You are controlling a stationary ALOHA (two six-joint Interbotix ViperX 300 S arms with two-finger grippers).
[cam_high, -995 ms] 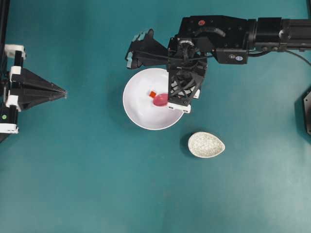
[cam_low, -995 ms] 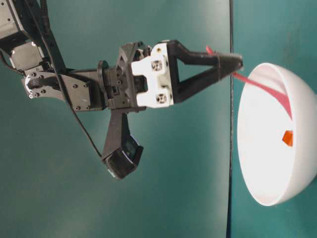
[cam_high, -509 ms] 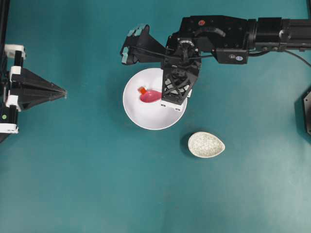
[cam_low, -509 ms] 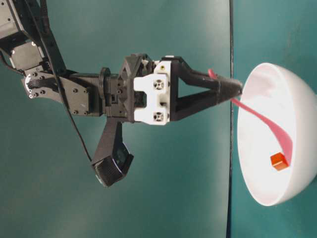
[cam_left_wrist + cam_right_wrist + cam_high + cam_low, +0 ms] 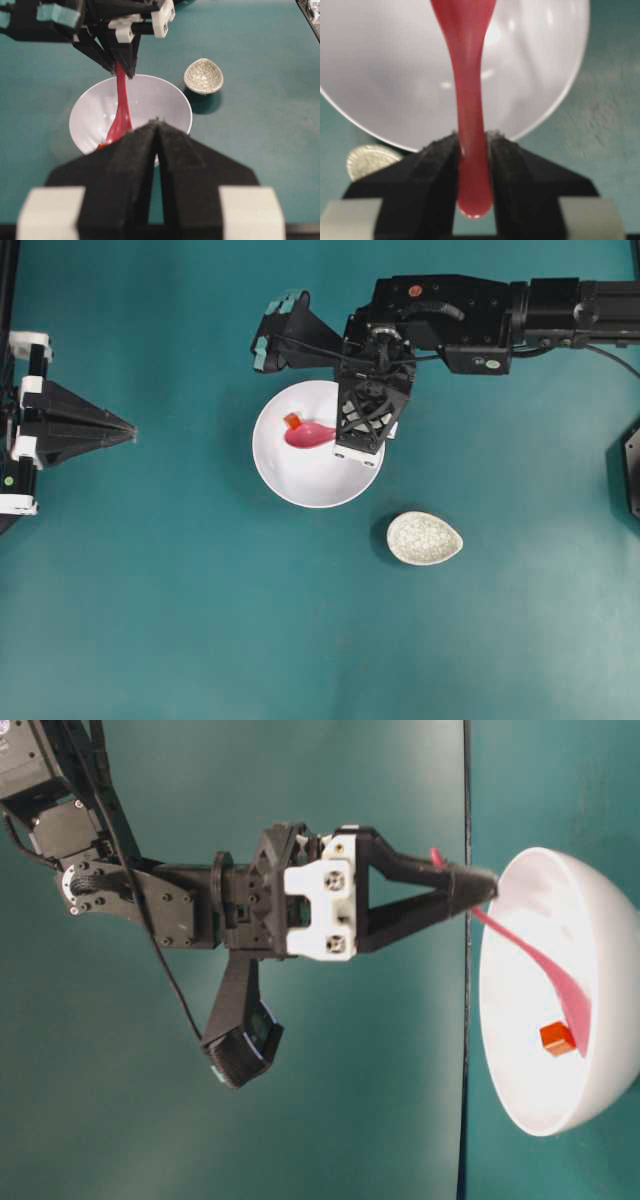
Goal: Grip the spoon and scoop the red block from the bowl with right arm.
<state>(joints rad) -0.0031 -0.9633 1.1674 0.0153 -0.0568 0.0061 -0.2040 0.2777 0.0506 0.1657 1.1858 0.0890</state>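
The white bowl sits at mid-table. My right gripper hangs over its right half, shut on the handle of the pink-red spoon. The right wrist view shows the handle pinched between the black pads, with the bowl below. The scoop lies inside the bowl, pointing left. The red block touches the scoop's left tip; I cannot tell whether it rests on the scoop. From table level the block sits by the spoon's end. My left gripper stays shut and empty at the far left.
A small oval crackle-patterned dish lies on the teal table, just right of and nearer than the bowl. The right arm's black links stretch in from the upper right. A dark object sits at the right edge.
The right gripper has swung the spoon's scoop leftward across the bowl, and the red block has moved left with it. Over the last half second almost nothing shifted. The left arm stayed still.
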